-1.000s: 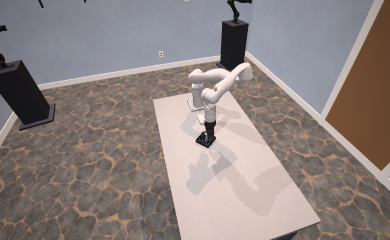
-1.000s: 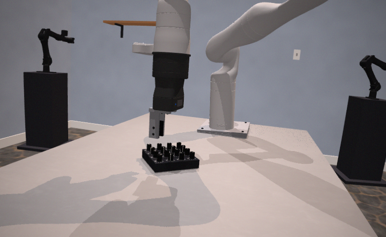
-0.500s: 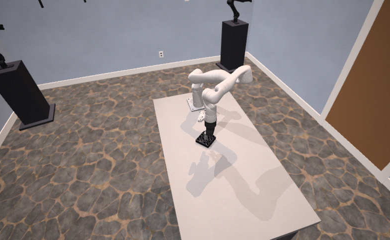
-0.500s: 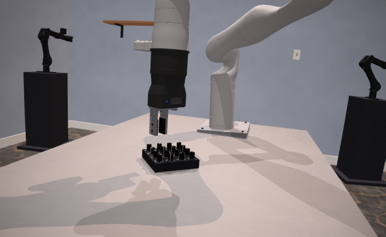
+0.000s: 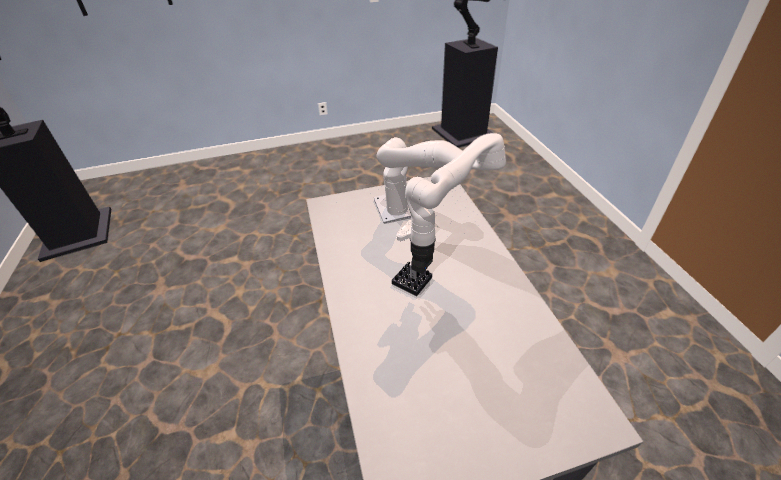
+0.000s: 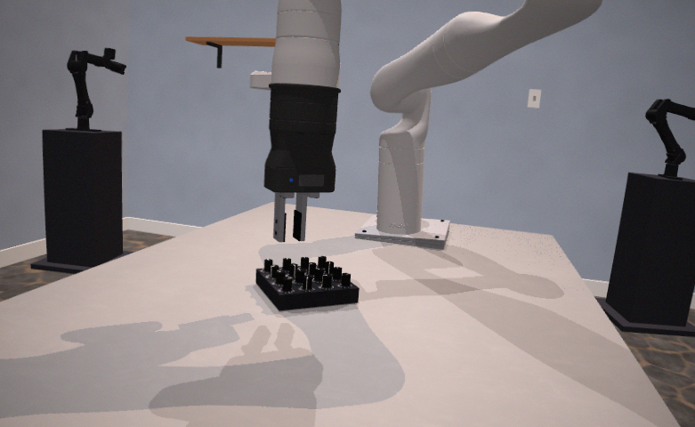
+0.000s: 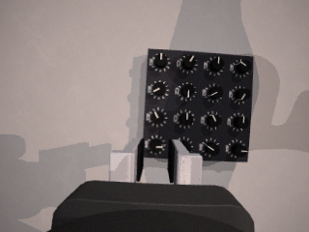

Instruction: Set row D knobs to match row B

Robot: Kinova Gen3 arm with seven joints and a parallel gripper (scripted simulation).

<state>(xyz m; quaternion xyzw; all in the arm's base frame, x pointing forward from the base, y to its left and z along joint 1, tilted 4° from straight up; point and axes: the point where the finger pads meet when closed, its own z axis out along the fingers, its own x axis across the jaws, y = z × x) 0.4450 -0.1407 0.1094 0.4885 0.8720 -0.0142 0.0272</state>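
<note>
Table (image 5: 346, 249) (image 6: 181, 296) (image 7: 63, 58) carries the knob box (image 5: 406, 290) (image 6: 319, 302) (image 7: 172, 103), nearer its arm-end edge and off all corners. I'd worry that an off-centre descent could shove it, or a fingertip clip C4 beside D4 (image 7: 155, 146). My gripper (image 5: 413, 274) (image 6: 289, 240) (image 7: 155, 154) hangs above, parted partway, holding and touching nothing.

the 2 fingers (image 6: 289, 238) point down, parted, gripping nothing.
</note>
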